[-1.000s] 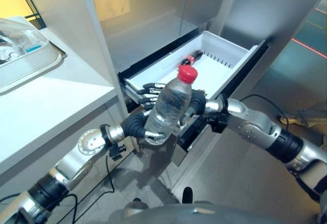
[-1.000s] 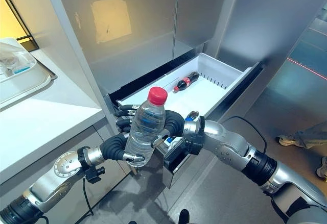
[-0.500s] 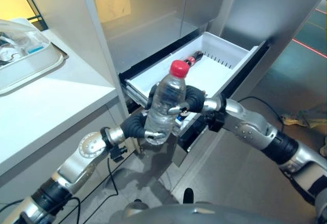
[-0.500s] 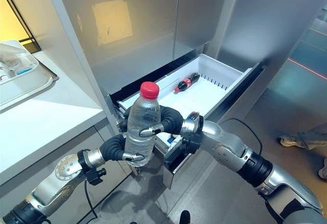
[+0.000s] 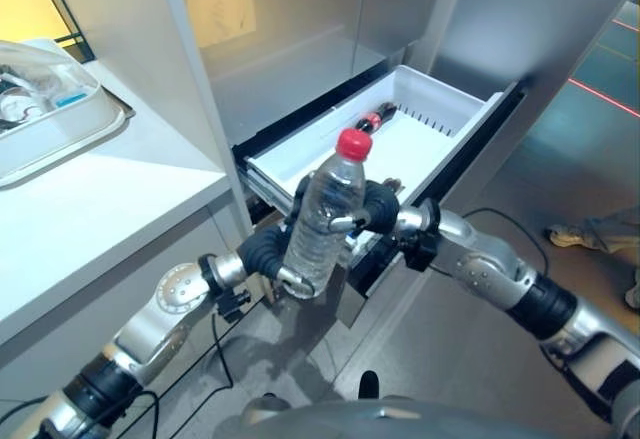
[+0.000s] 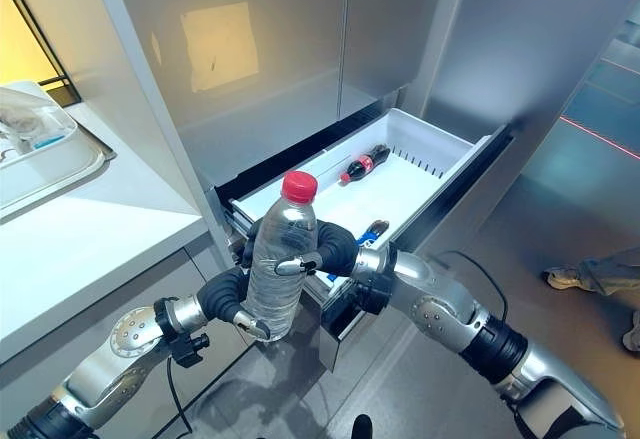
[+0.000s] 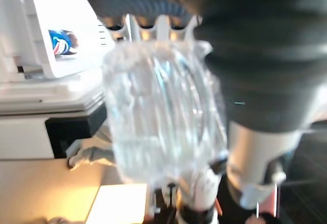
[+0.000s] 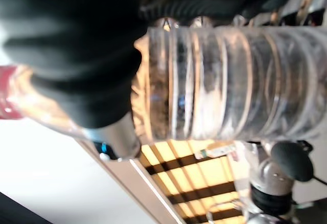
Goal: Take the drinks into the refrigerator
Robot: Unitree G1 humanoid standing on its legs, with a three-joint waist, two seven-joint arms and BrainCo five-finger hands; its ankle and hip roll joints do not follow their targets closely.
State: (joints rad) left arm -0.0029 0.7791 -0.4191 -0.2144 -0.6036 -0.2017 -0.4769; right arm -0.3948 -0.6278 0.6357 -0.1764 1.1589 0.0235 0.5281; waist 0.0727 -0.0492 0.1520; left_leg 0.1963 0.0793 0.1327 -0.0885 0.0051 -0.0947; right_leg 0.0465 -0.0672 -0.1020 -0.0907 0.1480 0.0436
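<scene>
A clear water bottle [image 5: 325, 214] with a red cap stands nearly upright, cap tipped slightly right, just in front of the open white fridge drawer [image 5: 455, 94]. My left hand [image 5: 265, 254] is curled round its lower part from the left. My right hand [image 5: 375, 209] wraps its middle from the right, thumb across the front. The left wrist view has the bottle [image 7: 158, 112] against the palm, and the right wrist view has its ribbed body [image 8: 225, 81] under the fingers. A dark cola bottle [image 6: 362, 162] with a red cap lies inside the drawer near its far end.
A white counter [image 5: 90, 199] runs along the left, carrying a tray [image 5: 50, 119] with a clear lid. Grey fridge panels [image 6: 300, 59] rise behind the drawer. A person's shoe [image 5: 590, 229] rests on the grey floor at the right.
My right hand's fingers, straight behind the bottle a second ago, have curled round it. The bottle has tipped its cap slightly left and stands more upright.
</scene>
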